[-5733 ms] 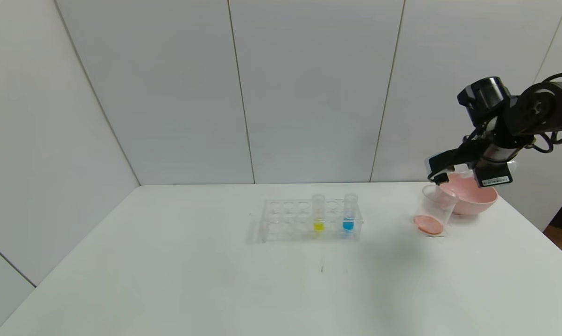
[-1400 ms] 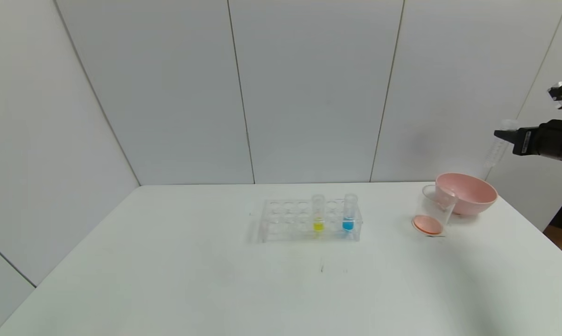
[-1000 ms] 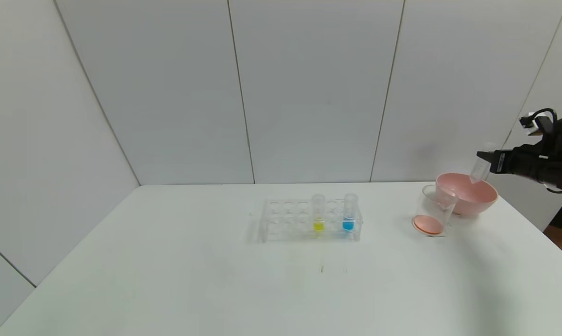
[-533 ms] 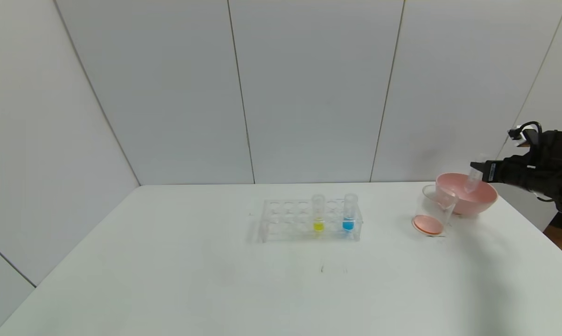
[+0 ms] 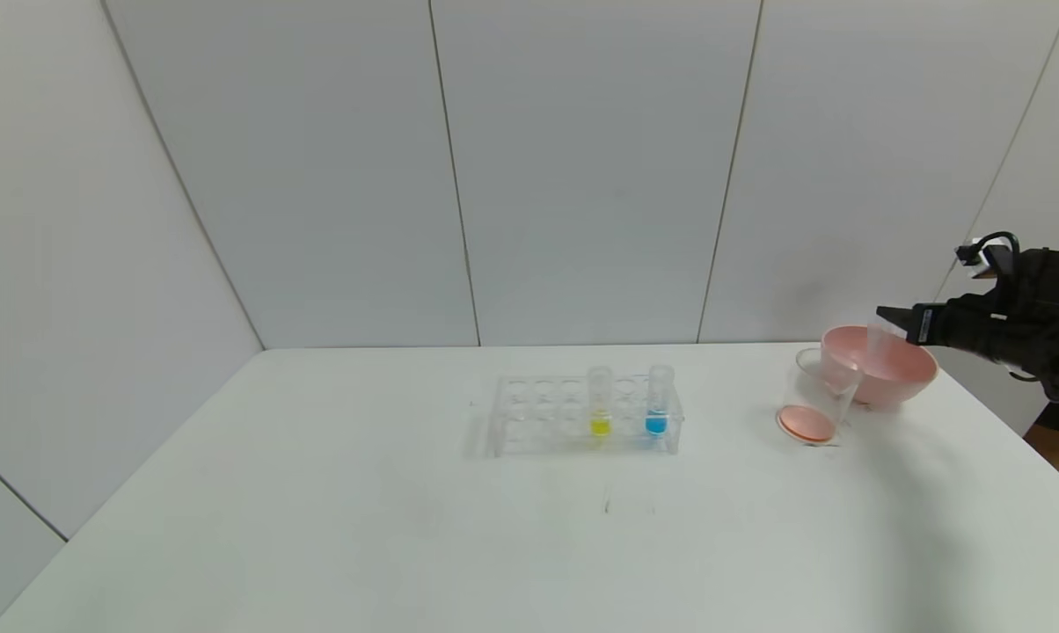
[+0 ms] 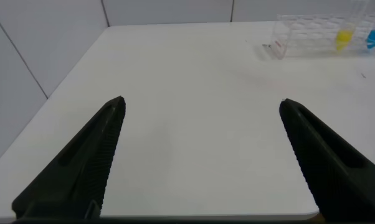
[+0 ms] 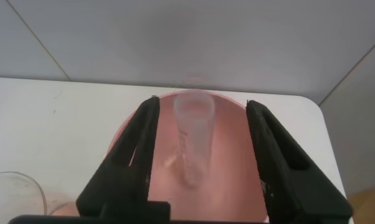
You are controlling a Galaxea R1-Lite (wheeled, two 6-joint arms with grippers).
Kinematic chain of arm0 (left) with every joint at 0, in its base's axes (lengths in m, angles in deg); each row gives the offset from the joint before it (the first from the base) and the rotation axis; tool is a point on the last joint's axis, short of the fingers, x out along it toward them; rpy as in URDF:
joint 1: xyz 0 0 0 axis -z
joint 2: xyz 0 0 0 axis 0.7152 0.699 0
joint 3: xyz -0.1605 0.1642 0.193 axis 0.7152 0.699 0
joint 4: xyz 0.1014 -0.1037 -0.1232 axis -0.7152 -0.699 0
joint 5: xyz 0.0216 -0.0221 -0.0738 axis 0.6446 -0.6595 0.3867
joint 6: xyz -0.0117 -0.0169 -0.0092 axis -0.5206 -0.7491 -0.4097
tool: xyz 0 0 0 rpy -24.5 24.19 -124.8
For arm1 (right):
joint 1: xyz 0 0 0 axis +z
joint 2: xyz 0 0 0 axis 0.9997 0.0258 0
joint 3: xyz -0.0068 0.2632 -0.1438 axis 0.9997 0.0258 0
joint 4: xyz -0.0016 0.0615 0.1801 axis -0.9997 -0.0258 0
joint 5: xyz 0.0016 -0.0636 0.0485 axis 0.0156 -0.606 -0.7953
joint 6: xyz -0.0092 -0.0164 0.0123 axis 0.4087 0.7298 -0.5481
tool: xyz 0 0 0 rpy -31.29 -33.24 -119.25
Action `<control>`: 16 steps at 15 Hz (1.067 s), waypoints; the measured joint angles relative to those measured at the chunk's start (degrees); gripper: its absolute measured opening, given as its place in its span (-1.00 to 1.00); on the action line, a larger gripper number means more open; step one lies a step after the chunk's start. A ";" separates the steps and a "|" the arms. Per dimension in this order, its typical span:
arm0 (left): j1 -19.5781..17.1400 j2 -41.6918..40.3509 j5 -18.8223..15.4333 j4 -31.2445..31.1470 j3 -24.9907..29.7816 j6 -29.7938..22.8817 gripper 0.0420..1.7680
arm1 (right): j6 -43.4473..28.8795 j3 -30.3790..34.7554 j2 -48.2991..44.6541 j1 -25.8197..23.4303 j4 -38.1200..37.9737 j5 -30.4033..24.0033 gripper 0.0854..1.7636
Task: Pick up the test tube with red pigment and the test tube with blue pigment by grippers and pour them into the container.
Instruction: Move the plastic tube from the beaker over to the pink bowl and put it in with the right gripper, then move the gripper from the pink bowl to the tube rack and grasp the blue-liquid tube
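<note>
White table (image 5: 406,527): clear tube rack (image 5: 582,413) mid-table holds blue-pigment tube (image 5: 659,400) beside yellow-liquid tube (image 5: 600,402).

Pink bowl (image 5: 912,380) far right, beaker (image 5: 818,397) with orange-red liquid touching it.

Right gripper (image 7: 200,124) above bowl, jaws apart; head and right wrist views show emptied tube (image 7: 194,140) loose between fingers.

Left gripper (image 6: 200,109) seen only in left wrist view, jaws wide apart over table.

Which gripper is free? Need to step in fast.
Left gripper: open, empty.
Right gripper: open over the pink bowl, empty test tube dropping free.
</note>
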 joint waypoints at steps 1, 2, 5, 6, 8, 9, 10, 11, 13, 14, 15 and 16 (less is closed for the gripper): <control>0.00 0.00 0.00 0.00 0.00 0.00 1.00 | 0.11 0.11 0.00 -0.02 0.13 -0.02 0.24; 0.00 0.00 0.00 0.00 0.00 0.00 1.00 | 0.16 0.16 -0.07 -0.02 0.13 0.06 0.33; 0.00 0.00 0.00 0.00 0.00 0.00 1.00 | 0.18 1.01 -1.10 -0.05 0.13 0.06 0.52; 0.00 0.00 0.00 0.00 0.00 0.02 1.00 | 0.11 1.88 -1.71 -0.05 0.16 0.01 0.57; 0.00 0.00 0.00 0.00 0.00 0.00 1.00 | 0.10 4.63 -3.28 0.00 0.13 -0.07 0.65; 0.00 0.00 0.00 0.00 0.00 0.00 1.00 | 0.16 6.64 -4.41 0.00 0.16 -0.10 0.68; 0.00 0.00 0.00 0.00 0.00 0.02 1.00 | 0.21 8.77 -5.78 0.01 0.29 -0.07 0.71; 0.00 0.00 0.00 0.00 0.00 0.02 1.00 | 0.18 11.41 -7.46 0.28 1.34 -0.05 0.74; 0.00 0.00 0.00 0.00 0.00 0.02 1.00 | -0.12 17.37 -10.93 1.11 5.72 0.04 0.78; 0.00 0.00 0.00 0.00 0.00 0.02 1.00 | -0.34 21.03 -12.96 1.74 8.70 0.12 0.80; 0.00 0.00 0.00 0.00 0.00 0.00 1.00 | -0.45 24.53 -14.99 2.49 11.06 0.39 0.82; 0.00 0.00 0.00 0.00 0.00 0.00 1.00 | -0.59 27.92 -17.27 3.47 12.61 1.24 0.83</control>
